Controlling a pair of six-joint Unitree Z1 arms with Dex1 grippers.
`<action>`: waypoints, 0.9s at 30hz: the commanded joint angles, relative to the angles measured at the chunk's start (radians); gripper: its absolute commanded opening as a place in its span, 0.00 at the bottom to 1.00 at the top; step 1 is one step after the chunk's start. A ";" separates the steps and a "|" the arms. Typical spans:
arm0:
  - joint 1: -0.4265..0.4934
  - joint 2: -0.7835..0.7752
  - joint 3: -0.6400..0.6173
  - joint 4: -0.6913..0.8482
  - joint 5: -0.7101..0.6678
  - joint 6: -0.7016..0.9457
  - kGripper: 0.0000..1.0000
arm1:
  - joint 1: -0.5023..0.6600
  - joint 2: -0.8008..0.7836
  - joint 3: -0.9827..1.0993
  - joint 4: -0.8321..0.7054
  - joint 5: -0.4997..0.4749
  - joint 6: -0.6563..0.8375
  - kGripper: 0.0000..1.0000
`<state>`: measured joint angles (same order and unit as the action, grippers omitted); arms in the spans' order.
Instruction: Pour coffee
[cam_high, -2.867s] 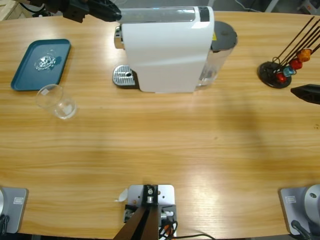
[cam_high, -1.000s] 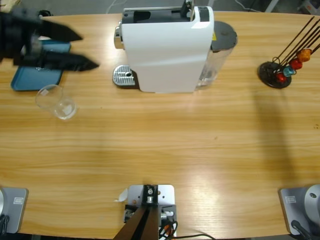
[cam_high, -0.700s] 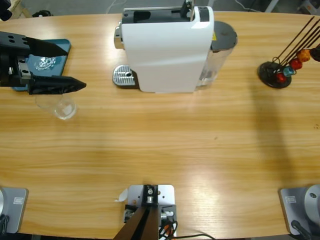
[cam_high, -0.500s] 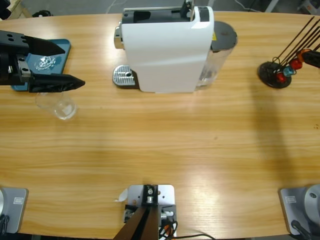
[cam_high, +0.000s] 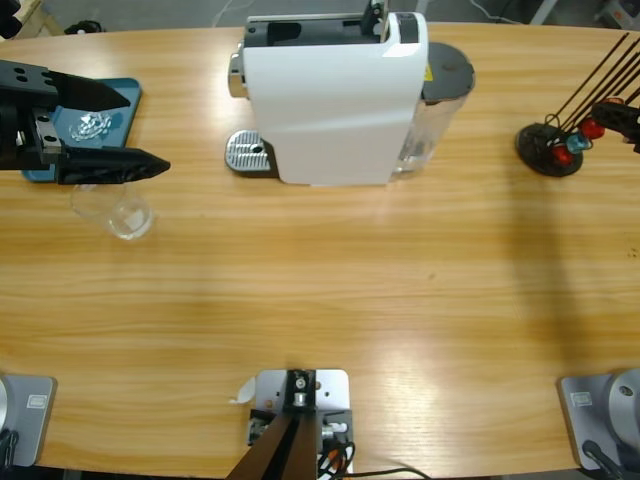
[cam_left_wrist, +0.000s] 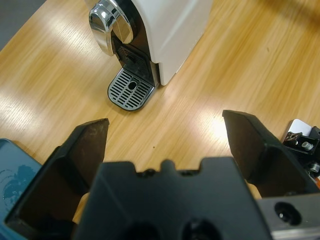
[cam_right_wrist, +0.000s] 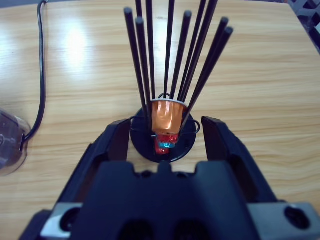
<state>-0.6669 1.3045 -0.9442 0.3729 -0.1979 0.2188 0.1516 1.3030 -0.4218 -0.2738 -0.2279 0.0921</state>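
On the table (cam_high: 330, 290), the clear glass cup (cam_high: 113, 203) lies nearest, just beside the left gripper (cam_high: 150, 130), whose jaws are spread wide and hold nothing. Farther back stands the white coffee machine (cam_high: 335, 100) with its drip tray (cam_left_wrist: 131, 89). The right gripper (cam_right_wrist: 165, 131), jaws apart, flanks the orange capsule (cam_right_wrist: 167, 115) on the capsule rack (cam_high: 550, 148).

Counted: 1 coffee machine (cam_high: 335, 95), 1 glass (cam_high: 113, 203), 1 blue tray (cam_high: 45, 150), 1 capsule rack (cam_high: 560, 140), 4 capsules seen.
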 joint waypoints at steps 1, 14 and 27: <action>-0.013 0.012 0.010 -0.003 0.012 -0.009 1.00 | -0.018 0.070 0.032 -0.036 0.027 0.005 0.50; -0.014 0.019 0.010 -0.005 0.012 -0.010 1.00 | -0.031 0.076 0.039 -0.047 0.024 -0.003 0.38; -0.013 0.024 0.014 -0.005 0.006 -0.010 1.00 | -0.050 0.088 0.049 -0.090 0.032 -0.017 0.25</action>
<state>-0.6669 1.3060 -0.9453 0.3720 -0.1979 0.2180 0.1211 1.3570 -0.3994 -0.3378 -0.2111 0.0884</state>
